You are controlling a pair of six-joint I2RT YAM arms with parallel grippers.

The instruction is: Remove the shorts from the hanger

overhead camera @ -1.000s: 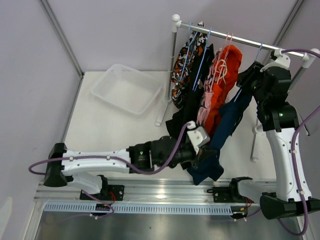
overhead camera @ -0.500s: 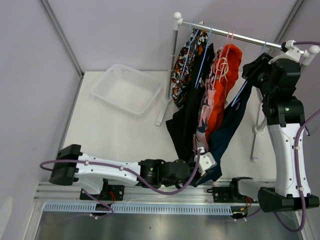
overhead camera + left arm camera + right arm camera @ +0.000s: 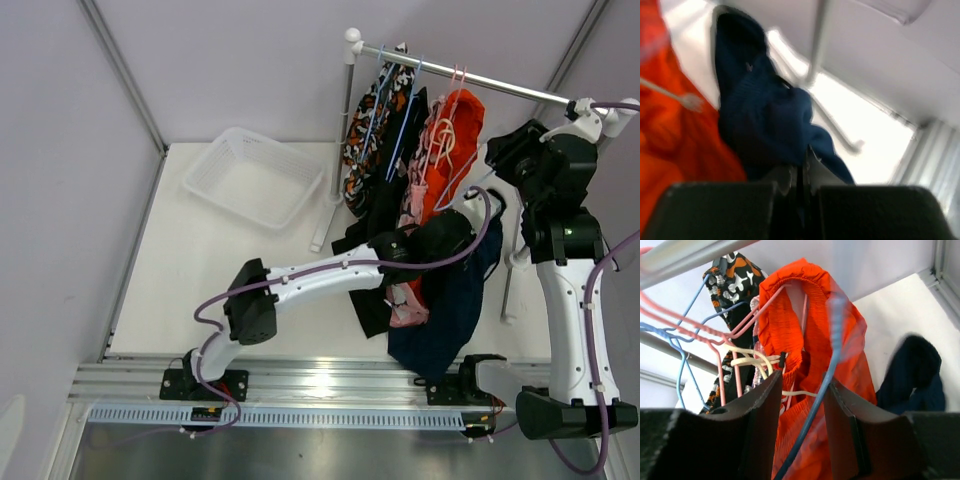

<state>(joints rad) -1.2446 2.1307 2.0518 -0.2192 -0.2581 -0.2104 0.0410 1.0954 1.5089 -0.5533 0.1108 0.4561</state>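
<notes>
The navy shorts [image 3: 447,312] hang in a bunch from my left gripper [image 3: 452,240], which is shut on the fabric [image 3: 765,125] beside the rack. The orange-red shorts [image 3: 452,135], pink printed shorts [image 3: 413,205], black shorts [image 3: 385,205] and blotch-patterned shorts [image 3: 366,125] hang on hangers from the rail [image 3: 480,80]. My right gripper [image 3: 507,155] is up at the rail's right end. Its jaws [image 3: 802,385] are open around a blue hanger wire [image 3: 826,382], with the orange-red shorts [image 3: 805,335] just behind. The navy shorts [image 3: 912,372] show low on the right.
A white plastic basket [image 3: 255,175] sits at the back left of the table. The rack's left post [image 3: 340,140] and foot stand beside it, and the right post [image 3: 512,270] is by my right arm. Pink and blue hangers [image 3: 715,335] crowd the rail.
My left gripper pulled the navy shorts down toward the front edge, then swung back to the rack with them. My right gripper stayed near the rail's right end.
</notes>
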